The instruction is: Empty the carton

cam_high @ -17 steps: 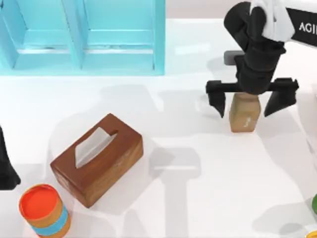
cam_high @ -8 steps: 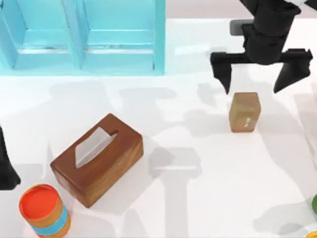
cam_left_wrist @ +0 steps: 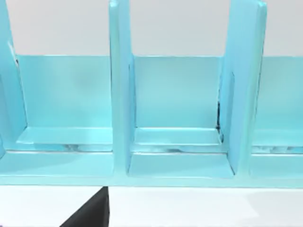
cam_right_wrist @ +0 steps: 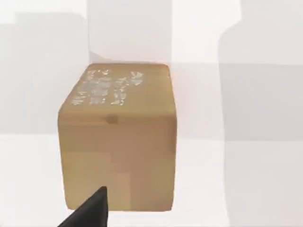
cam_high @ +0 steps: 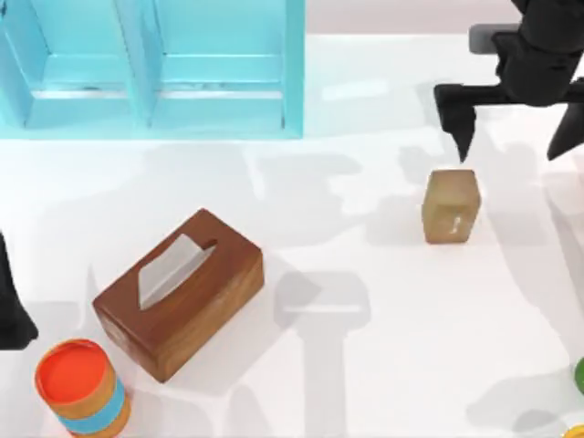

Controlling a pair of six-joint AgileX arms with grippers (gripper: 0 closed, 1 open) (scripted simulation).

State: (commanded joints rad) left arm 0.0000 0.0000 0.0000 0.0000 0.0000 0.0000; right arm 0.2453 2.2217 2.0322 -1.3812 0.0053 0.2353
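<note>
A small tan carton with pale print on its top stands upright on the white table right of centre. It also appears in the right wrist view as the carton. My right gripper is open with its fingers spread wide. It hangs beyond the carton toward the table's back right and touches nothing. One dark fingertip shows in front of the carton. My left arm is parked at the table's left edge. Its wrist camera faces the cyan shelf, and one fingertip sits off to the side.
A cyan shelf unit with open compartments spans the back left. A brown wooden tissue box lies front left, next to an orange and blue can. Small green and yellow items sit at the front right edge.
My right gripper was open astride the carton. It has since drawn away toward the back right. The carton stays where it stood, and the left arm has not moved.
</note>
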